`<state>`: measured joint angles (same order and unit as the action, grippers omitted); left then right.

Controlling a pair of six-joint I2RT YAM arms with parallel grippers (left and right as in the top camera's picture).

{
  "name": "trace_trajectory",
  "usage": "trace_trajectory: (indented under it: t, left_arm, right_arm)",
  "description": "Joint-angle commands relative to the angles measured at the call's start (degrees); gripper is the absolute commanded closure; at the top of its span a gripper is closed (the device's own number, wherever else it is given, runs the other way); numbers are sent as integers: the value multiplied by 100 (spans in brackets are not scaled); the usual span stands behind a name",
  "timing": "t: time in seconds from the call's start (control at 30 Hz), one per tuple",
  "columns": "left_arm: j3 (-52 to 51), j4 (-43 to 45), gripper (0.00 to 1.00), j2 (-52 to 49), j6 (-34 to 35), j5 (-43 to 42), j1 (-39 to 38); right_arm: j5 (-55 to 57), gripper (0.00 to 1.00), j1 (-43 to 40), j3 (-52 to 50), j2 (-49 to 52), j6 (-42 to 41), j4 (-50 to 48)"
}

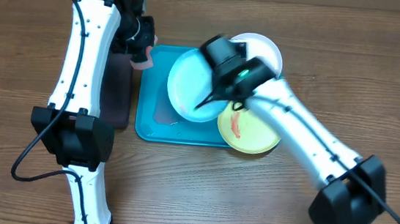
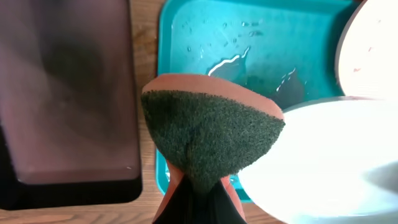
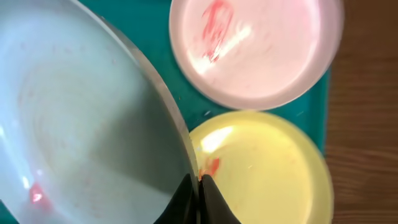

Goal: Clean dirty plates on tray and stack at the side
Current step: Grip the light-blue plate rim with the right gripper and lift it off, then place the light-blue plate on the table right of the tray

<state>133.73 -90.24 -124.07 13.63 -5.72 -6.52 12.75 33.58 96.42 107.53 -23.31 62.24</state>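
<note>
The right gripper [image 3: 199, 182] has its jaws clamped on the thin rim of the light blue plate [image 1: 190, 87] and holds it tilted above the middle of the tray [image 1: 147, 122]. The left gripper [image 2: 200, 198] is closed on the sponge [image 2: 211, 127], with the rough green side forward. It is over the left edge of the tray, just beside the raised plate. The white plate [image 1: 263, 49] lies at the far right corner of the tray and the yellow-green plate [image 1: 251, 132] at the near right corner, partly over the rim. Both carry a red smear. The black tray [image 1: 118, 93] lies along the left side of the tray.

I think the step in hand is to carry the blue plate off to the right and set it down on the table. For a good result the plate should meet the table flat. The plate is gripped only at its edge, so the move should be gentle, otherwise the plate may turn or slip.
</note>
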Motion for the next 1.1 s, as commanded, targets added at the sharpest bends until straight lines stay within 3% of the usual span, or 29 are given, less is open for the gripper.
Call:
trace_trajectory:
  t: [0.0, 0.13, 0.37, 0.57, 0.8, 1.07]
  left_arm:
    - [-289, 90, 96, 118, 122, 35, -79]
    - [-584, 280, 96, 118, 122, 33, -103]
    - [-800, 507, 96, 118, 170, 33, -109]
    - [-800, 560, 96, 118, 184, 35, -173]
    - [-800, 654, 96, 118, 184, 39, -337]
    - [-800, 848, 96, 118, 186, 35, -437]
  right_arm:
    - [-2461, 96, -824, 31, -44, 610, 116]
    - [-3239, 96, -1958, 31, -44, 857, 358]
    - [-2754, 96, -3652, -72, -42, 833, 420]
    - [-2496, 96, -4715, -833, -42, 802, -122]
    - [-2413, 96, -5501, -1967, -42, 398, -1091]
    - [-2411, 93, -5480, -2846, -35, 352, -2059]
